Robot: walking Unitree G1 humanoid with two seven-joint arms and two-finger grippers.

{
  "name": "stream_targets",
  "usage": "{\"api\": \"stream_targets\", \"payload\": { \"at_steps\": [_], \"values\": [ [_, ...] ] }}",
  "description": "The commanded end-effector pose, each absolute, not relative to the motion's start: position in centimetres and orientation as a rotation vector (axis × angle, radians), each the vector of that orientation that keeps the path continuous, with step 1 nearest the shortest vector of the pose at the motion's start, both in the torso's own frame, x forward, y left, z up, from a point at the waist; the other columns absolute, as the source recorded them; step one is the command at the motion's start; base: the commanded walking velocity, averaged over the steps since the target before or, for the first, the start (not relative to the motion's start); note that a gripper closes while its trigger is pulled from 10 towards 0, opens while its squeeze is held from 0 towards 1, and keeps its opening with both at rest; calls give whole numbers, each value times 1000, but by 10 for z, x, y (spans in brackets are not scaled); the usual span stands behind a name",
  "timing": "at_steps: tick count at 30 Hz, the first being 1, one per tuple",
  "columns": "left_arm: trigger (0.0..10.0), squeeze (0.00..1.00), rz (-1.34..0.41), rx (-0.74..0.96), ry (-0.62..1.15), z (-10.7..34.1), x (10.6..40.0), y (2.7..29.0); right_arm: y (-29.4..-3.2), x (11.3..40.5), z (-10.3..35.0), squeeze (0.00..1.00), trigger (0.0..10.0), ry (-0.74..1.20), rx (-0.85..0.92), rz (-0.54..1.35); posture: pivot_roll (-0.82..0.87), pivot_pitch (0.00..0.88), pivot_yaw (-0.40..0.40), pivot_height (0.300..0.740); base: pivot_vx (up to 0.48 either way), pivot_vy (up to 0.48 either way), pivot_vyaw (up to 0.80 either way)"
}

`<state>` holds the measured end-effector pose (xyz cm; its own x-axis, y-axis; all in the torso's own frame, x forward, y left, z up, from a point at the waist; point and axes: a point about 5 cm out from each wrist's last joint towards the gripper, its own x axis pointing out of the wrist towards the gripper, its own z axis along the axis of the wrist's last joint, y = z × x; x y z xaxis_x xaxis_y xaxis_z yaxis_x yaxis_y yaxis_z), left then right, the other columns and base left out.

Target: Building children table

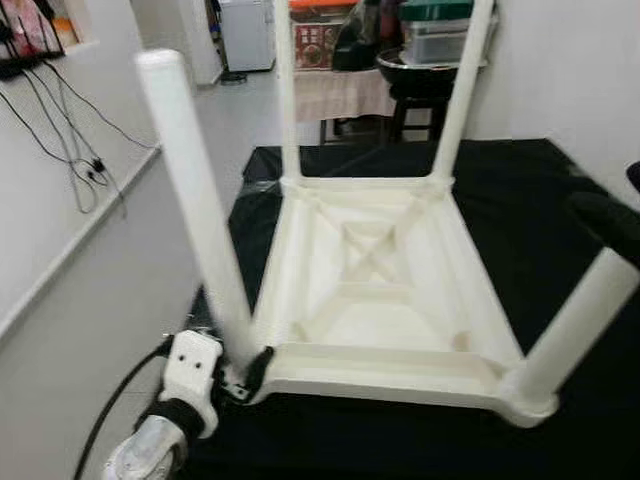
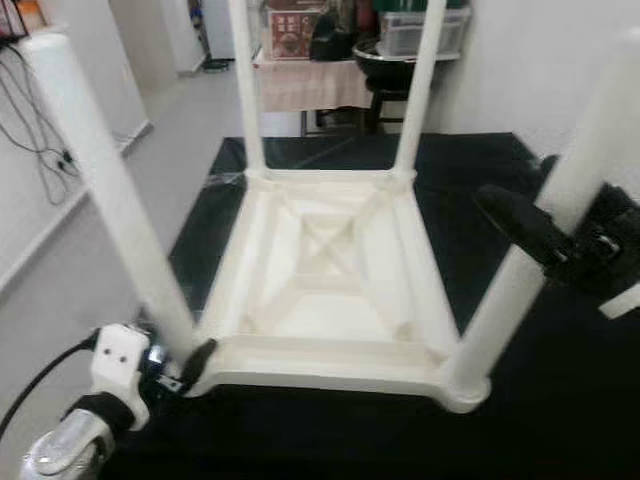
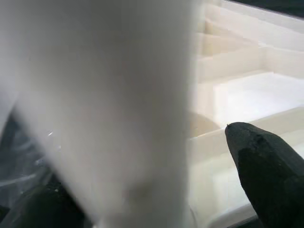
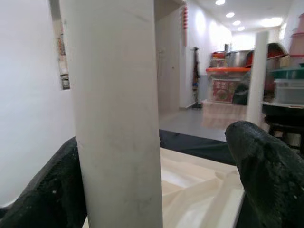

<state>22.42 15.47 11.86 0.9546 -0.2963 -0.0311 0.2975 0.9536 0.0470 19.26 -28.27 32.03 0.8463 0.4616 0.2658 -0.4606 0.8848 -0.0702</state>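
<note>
On black cloth (image 1: 560, 200), upturned table (image 1: 380, 300): left hand (image 1: 245, 375) open around near-left leg (image 1: 195, 200) at base, right hand (image 2: 545, 240) wide around near-right leg (image 2: 540, 230), both legs upright

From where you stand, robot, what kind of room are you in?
Probably a room in someone's home, maybe opening onto a storage or kitchen corner. An upside-down white table lies on a black cloth on a work table, cables hang down the white wall, and stacked storage boxes sit at the back.
</note>
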Motion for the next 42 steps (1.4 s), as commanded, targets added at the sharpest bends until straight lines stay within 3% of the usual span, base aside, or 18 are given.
{"api": "stream_targets", "payload": {
  "at_steps": [1, 23, 24, 25, 26, 27, 42],
  "values": [
    [10000, 0, -283, 61, 40, 117, 224, 159, -282, 193, 319, 0, 10000, -268, -4, 492, -119, 66, -6, 740, 0, 0, 0],
    [10000, 0, -256, 32, 40, 117, 223, 158, -274, 198, 318, 0, 10000, -253, -2, 529, -120, 70, -18, 740, 0, 0, 0],
    [2078, 0, -251, 31, 36, 117, 223, 158, -273, 198, 318, 0, 10000, -256, -1, 531, -120, 67, -17, 740, 0, 0, 0],
    [0, 0, -248, 29, 35, 117, 223, 158, -272, 198, 319, 0, 4510, -262, 4, 535, -121, 66, -17, 740, 0, 0, 0],
    [0, 0, -246, 28, 35, 117, 222, 158, -272, 199, 319, 0, 4510, -267, 8, 538, -121, 66, -17, 740, 0, 0, 0],
    [0, 0, -243, 27, 36, 116, 222, 158, -271, 199, 320, 0, 0, -272, 9, 543, -121, 65, -17, 740, 0, 0, 0],
    [0, 0, -214, 36, 23, 117, 223, 162, -268, 202, 319, 0, 0, -272, 15, 542, -113, 54, -17, 740, 0, 0, 0]
  ]
}}
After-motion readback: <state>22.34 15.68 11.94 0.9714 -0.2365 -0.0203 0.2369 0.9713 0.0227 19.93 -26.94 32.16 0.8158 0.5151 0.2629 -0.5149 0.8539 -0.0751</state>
